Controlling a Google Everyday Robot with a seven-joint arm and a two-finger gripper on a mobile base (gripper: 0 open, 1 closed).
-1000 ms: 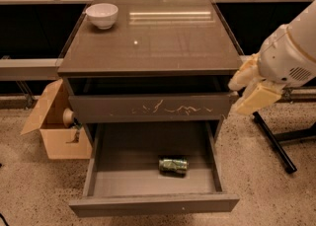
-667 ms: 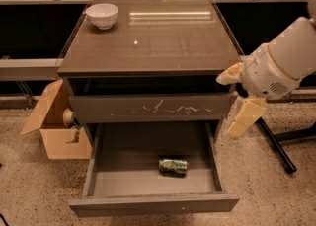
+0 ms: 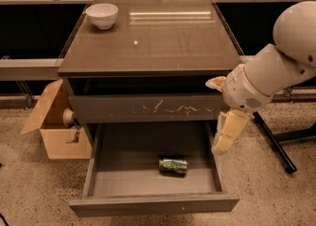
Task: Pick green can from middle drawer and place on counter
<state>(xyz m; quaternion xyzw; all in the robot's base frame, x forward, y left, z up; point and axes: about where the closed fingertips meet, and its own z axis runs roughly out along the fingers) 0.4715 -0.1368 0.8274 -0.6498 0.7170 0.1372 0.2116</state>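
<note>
The green can lies on its side in the open middle drawer, near the front and right of centre. The counter is the glossy top of the cabinet above it. My gripper hangs at the cabinet's right side, level with the scratched drawer front, up and to the right of the can and apart from it. Its pale fingers are spread and hold nothing; the lower one points down over the drawer's right wall.
A white bowl stands at the counter's back left corner. The scratched upper drawer front is shut above the open drawer. An open cardboard box sits on the floor at the left. A black stand leg lies at the right.
My arm has swung left and down, bringing the gripper from beside the cabinet's right edge to the open drawer's right wall. The can has not moved.
</note>
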